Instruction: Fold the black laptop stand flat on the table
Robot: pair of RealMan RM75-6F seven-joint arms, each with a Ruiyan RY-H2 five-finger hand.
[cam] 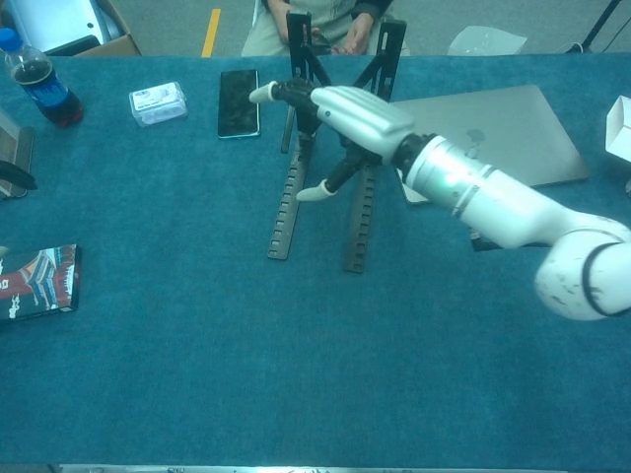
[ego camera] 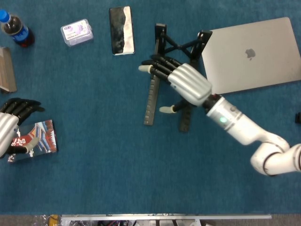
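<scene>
The black laptop stand [ego camera: 151, 96] [cam: 285, 212] stands unfolded mid-table: two notched rails lie on the cloth and crossed struts rise at their far end. My right hand [ego camera: 182, 84] [cam: 347, 112] hovers over the rails just in front of the struts. Its fingers are stretched out to the left and its thumb points down between the rails. It holds nothing, and whether it touches the stand I cannot tell. At the table's left edge my left hand [ego camera: 8, 125] hovers with fingers apart, its thumb above a printed booklet [ego camera: 40, 138] [cam: 39, 281].
A closed silver laptop [ego camera: 254, 54] [cam: 493, 123] lies right of the stand. A phone [ego camera: 121, 30] [cam: 239, 101], a small plastic box [ego camera: 76, 32] and a cola bottle [ego camera: 15, 29] sit along the far left. A white box [cam: 619, 128] is at the right edge.
</scene>
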